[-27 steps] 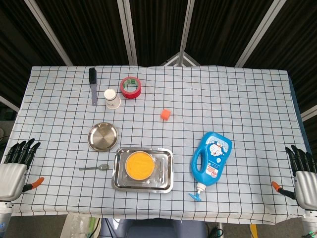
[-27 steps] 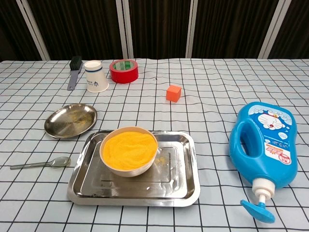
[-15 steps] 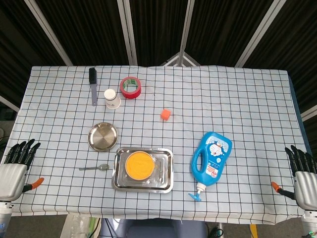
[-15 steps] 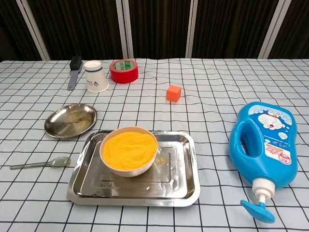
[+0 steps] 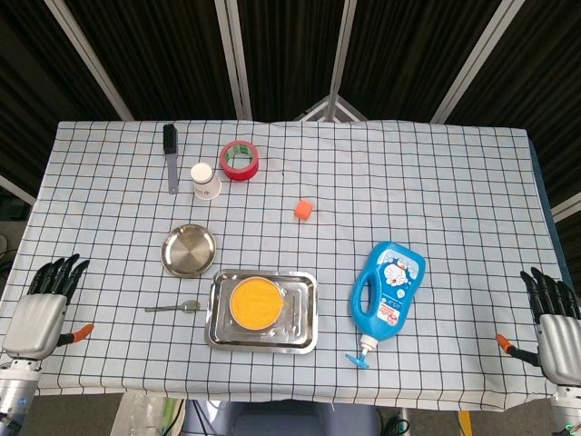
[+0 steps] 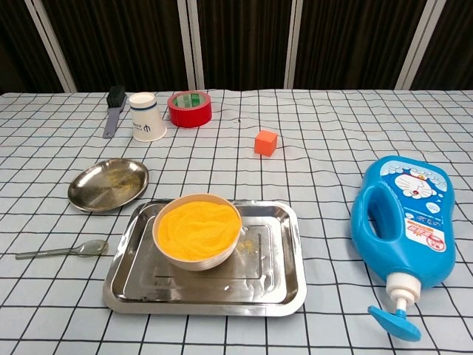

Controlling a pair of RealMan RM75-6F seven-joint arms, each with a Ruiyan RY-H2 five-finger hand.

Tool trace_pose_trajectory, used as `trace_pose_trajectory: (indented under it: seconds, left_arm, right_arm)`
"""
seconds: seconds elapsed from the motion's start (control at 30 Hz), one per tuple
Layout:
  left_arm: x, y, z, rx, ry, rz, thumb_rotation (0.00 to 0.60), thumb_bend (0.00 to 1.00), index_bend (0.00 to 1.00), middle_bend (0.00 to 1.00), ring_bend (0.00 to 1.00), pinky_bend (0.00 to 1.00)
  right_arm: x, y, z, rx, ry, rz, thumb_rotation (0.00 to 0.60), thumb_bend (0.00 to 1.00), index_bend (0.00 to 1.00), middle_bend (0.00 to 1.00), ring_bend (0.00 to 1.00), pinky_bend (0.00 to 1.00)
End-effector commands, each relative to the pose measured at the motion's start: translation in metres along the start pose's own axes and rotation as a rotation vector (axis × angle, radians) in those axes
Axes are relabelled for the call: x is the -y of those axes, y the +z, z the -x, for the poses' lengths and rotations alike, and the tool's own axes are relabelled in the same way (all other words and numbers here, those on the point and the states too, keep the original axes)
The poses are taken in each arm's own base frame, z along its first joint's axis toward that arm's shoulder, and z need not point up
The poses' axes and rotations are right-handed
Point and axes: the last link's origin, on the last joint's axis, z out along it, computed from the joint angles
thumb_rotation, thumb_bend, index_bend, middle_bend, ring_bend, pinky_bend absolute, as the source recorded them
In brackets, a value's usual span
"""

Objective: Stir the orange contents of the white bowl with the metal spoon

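- The left robot hand and right robot hand are seen at the table's near corners, fingers spread, nothing held.
- The metal spoon is laid flat, just left of the steel tray.
- The white bowl, filled with orange contents, is set in the tray.

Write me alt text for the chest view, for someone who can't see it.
A white bowl of orange powder sits at the left of a metal tray on a checked tablecloth, with a spoon lying left of the tray. A blue bottle lies at right; a round metal dish, paper cup, brush, red tape and orange cube lie beyond. No hands show.
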Motion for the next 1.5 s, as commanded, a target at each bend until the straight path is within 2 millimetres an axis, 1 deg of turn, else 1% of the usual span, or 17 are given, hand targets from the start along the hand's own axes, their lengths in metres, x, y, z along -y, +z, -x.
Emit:
trace_pose_trajectory:
  seconds: [0.03, 0.1, 0.17, 0.3, 0.5, 0.67, 0.83, 1.1, 1.5]
  left_arm:
    - [-0.010, 0.009, 0.003, 0.018, -0.028, 0.000, 0.600, 0.07, 0.18, 0.00, 0.00, 0.05]
    - [-0.016, 0.014, 0.006, 0.041, -0.045, -0.006, 0.600, 0.13, 0.35, 0.00, 0.00, 0.05]
    - [-0.020, 0.018, 0.009, 0.061, -0.058, -0.012, 0.600, 0.19, 0.44, 0.00, 0.00, 0.05]
    - [-0.032, 0.030, 0.018, 0.100, -0.067, -0.029, 0.600, 0.29, 0.50, 0.00, 0.00, 0.05]
    - [-0.052, 0.042, 0.033, 0.157, -0.071, -0.041, 0.600, 0.35, 0.52, 0.00, 0.00, 0.05]
    - [-0.072, 0.051, 0.051, 0.194, -0.039, -0.033, 0.600, 0.39, 0.52, 0.00, 0.00, 0.05]
    - [-0.085, 0.056, 0.066, 0.221, 0.004, -0.046, 0.600, 0.39, 0.51, 0.00, 0.00, 0.05]
    - [-0.087, 0.064, 0.078, 0.232, 0.045, -0.090, 0.600, 0.41, 0.50, 0.00, 0.00, 0.05]
    - [-0.087, 0.070, 0.094, 0.283, 0.041, -0.138, 0.600, 0.44, 0.49, 0.00, 0.00, 0.05]
  right_arm:
    - [-0.001, 0.000, -0.001, -0.001, 0.005, 0.003, 0.600, 0.20, 0.00, 0.00, 0.00, 0.00]
    - [0.000, 0.000, -0.001, -0.003, 0.007, 0.003, 0.600, 0.20, 0.00, 0.00, 0.00, 0.00]
    - [0.000, 0.000, -0.001, 0.000, 0.007, 0.001, 0.600, 0.20, 0.00, 0.00, 0.00, 0.00]
    - [0.001, 0.000, 0.000, 0.001, 0.005, -0.004, 0.600, 0.20, 0.00, 0.00, 0.00, 0.00]
    - [0.001, 0.000, 0.000, 0.002, 0.009, -0.007, 0.600, 0.20, 0.00, 0.00, 0.00, 0.00]
    - [0.001, 0.000, 0.000, 0.002, 0.014, -0.010, 0.600, 0.20, 0.00, 0.00, 0.00, 0.00]
    - [0.001, 0.000, 0.000, 0.004, 0.018, -0.012, 0.600, 0.20, 0.00, 0.00, 0.00, 0.00]
    - [0.001, -0.001, 0.000, 0.005, 0.022, -0.016, 0.600, 0.20, 0.00, 0.00, 0.00, 0.00]
    - [0.002, -0.001, 0.000, 0.008, 0.026, -0.013, 0.600, 0.20, 0.00, 0.00, 0.00, 0.00]
